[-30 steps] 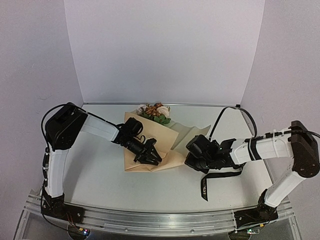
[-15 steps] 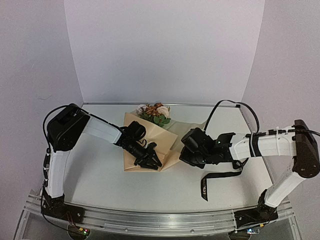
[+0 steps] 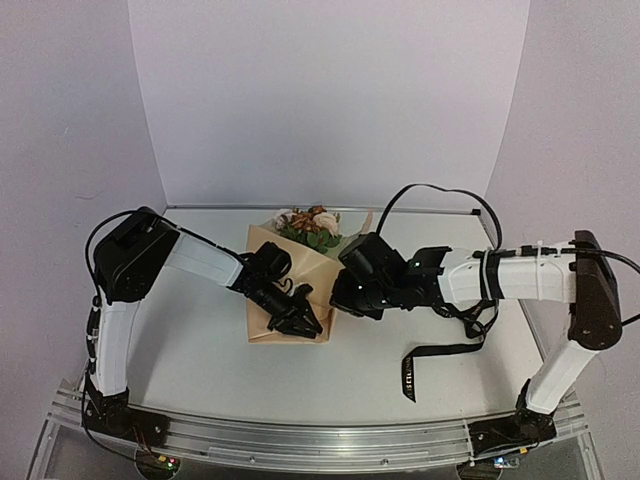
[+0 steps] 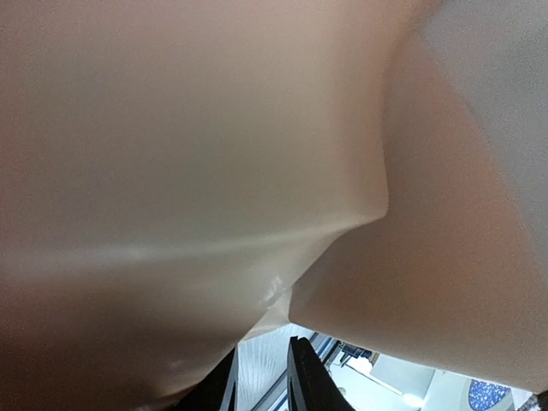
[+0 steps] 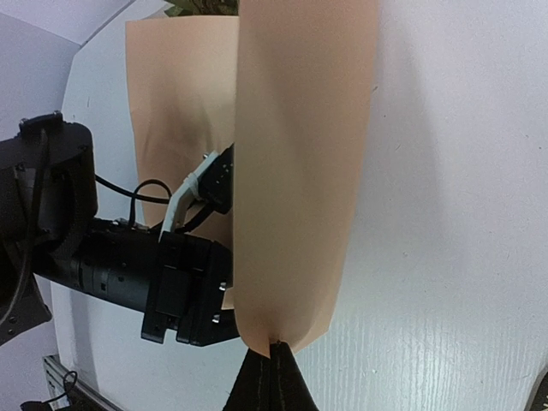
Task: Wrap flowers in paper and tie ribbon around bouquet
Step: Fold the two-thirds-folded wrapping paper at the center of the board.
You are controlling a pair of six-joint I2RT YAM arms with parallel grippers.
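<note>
right gripper (image 5: 271, 353) pinches the paper (image 5: 295, 154)
it is squeezed tight on one edge, holding a flap up. the left gripper (image 3: 302, 322) rests on the paper; i cannot tell if it grips. the flowers (image 3: 312, 225) peek out at the paper's far end. the ribbon (image 3: 440, 352) lies on the table (image 3: 200, 350) by the right arm (image 3: 510, 280).

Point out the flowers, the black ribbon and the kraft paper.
flowers (image 3: 312, 220): top view, the blooms.
black ribbon (image 3: 408, 378): top view, its lettered end.
kraft paper (image 5: 300, 171): right wrist view, the lifted flap.
</note>
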